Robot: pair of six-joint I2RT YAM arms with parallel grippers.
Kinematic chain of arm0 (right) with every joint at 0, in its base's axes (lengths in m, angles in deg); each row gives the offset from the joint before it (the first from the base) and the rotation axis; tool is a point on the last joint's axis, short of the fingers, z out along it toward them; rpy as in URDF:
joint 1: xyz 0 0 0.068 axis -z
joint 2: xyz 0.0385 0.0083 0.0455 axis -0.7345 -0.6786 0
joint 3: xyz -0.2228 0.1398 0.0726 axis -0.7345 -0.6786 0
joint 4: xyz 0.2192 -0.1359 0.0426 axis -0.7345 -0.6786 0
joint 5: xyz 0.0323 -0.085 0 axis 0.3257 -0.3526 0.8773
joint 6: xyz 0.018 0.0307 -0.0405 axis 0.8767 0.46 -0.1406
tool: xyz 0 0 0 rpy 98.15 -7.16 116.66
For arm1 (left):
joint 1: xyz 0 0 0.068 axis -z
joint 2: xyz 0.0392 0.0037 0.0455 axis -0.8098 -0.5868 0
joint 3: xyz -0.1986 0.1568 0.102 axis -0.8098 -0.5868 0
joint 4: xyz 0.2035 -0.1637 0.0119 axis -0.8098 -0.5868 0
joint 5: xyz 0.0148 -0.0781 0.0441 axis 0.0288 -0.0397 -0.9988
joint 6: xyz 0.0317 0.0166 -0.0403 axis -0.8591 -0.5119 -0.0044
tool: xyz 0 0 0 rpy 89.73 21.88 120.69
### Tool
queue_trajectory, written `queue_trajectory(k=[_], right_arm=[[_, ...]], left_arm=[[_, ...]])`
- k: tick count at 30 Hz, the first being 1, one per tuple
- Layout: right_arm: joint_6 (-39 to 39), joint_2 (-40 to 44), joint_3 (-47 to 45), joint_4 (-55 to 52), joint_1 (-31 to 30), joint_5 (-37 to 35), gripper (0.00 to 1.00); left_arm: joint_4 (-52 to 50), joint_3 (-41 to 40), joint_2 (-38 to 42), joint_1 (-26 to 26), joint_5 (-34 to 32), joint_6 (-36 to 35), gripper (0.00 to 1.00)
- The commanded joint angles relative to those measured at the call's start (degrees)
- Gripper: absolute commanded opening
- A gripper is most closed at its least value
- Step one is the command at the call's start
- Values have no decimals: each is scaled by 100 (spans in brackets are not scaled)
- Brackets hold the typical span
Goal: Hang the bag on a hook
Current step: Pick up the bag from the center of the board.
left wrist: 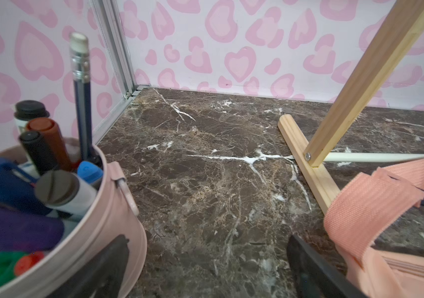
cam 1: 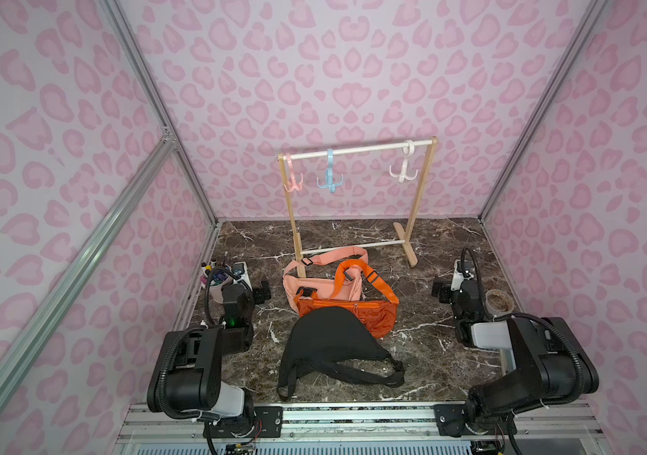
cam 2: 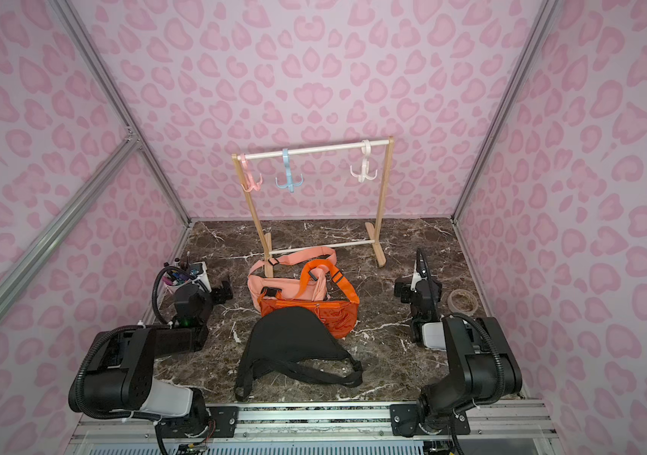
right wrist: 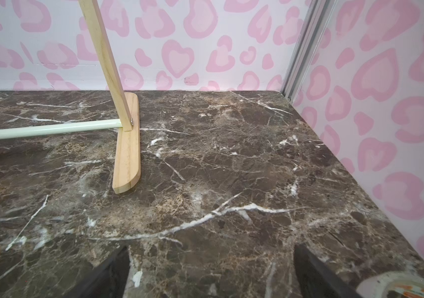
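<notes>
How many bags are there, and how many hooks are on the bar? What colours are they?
Bags: 3 (pink bag, orange bag, black bag)
Hooks: 3 (pink hook, blue hook, white hook)
Total: 6

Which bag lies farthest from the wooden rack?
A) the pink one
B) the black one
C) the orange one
B: the black bag lies in front, partly over the orange bag, while the pink bag sits by the foot of the wooden rack.
</notes>
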Motion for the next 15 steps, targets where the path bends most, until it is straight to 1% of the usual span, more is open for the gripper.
queue_trajectory(k=[1, 15], right_arm=[[17, -8, -8, 197, -10, -70, 100], [17, -7, -9, 200, -10, -63, 100]], left_arm=[[196, -17, 37, 23, 68, -19, 97], [196, -10, 26, -16, 126, 4, 97]])
